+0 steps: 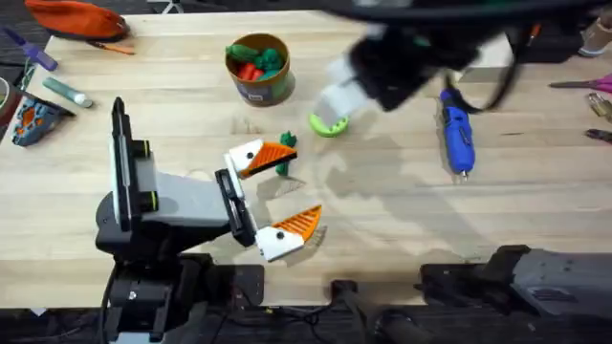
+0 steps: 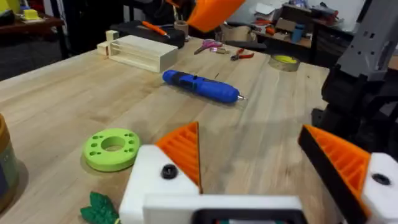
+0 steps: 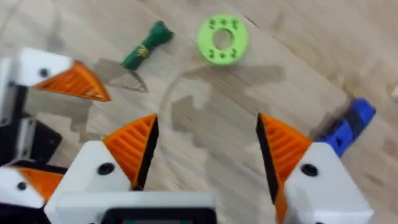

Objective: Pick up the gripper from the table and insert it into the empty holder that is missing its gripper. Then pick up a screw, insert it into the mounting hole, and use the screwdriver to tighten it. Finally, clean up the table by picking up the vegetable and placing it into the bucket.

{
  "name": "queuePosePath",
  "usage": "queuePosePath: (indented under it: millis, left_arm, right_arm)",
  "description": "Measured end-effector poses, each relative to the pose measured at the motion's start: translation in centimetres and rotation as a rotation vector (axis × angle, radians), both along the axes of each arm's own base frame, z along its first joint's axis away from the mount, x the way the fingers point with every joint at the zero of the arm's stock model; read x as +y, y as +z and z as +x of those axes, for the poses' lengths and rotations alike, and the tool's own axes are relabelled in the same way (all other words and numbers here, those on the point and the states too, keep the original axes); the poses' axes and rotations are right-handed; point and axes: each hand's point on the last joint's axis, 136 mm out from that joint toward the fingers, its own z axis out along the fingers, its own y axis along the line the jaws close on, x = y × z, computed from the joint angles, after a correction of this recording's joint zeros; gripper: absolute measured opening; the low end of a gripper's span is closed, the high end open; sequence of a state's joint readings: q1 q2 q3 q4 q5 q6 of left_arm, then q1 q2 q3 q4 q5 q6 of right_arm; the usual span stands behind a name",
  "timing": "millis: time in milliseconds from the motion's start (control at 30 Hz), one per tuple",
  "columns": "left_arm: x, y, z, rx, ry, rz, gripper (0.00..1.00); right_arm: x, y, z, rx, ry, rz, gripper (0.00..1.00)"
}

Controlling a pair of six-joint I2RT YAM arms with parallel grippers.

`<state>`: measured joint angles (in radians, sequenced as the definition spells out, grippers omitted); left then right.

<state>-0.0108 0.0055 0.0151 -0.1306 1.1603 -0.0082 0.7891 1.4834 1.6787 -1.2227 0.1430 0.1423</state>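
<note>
My left gripper (image 1: 287, 196) is held open above the table, and both of its white holders (image 1: 245, 156) carry orange wedge pads (image 2: 185, 151). The dark green vegetable (image 1: 285, 153) lies just beyond its upper finger and is also seen in the right wrist view (image 3: 146, 45). My right gripper (image 3: 208, 155) hangs open high above the table, blurred in the overhead view (image 1: 337, 94), with nothing between its fingers. The blue screwdriver (image 1: 456, 129) lies to the right. The tan bucket (image 1: 258, 69) stands at the back with toy vegetables inside. A screw is out of view.
A lime-green disc (image 1: 328, 124) with holes lies between the bucket and the screwdriver. A pale wooden box (image 2: 137, 53) sits at the far side. An orange pouch (image 1: 76, 17) and a marker (image 1: 67, 92) are at the far left, and scissors (image 1: 583, 86) lie at the right edge.
</note>
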Motion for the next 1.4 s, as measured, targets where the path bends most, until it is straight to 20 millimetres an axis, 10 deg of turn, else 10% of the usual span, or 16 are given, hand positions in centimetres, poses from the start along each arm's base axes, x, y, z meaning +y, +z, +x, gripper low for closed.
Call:
queuePosePath:
  millis: [367, 667, 1400]
  left_arm:
    - [0.0, 0.0, 0.0, 0.0, 0.0, 0.0, 0.986]
    - [0.0, 0.0, 0.0, 0.0, 0.0, 0.0, 0.986]
    - [0.0, 0.0, 0.0, 0.0, 0.0, 0.0, 0.986]
  right_arm:
    - [-11.3, -2.9, 0.1, -0.024, -0.448, 0.021, 0.905]
    - [-15.9, -5.5, 1.0, -0.024, -0.637, -0.001, 0.906]
    - [-16.7, -5.5, 1.2, -0.027, -0.673, -0.003, 0.907]
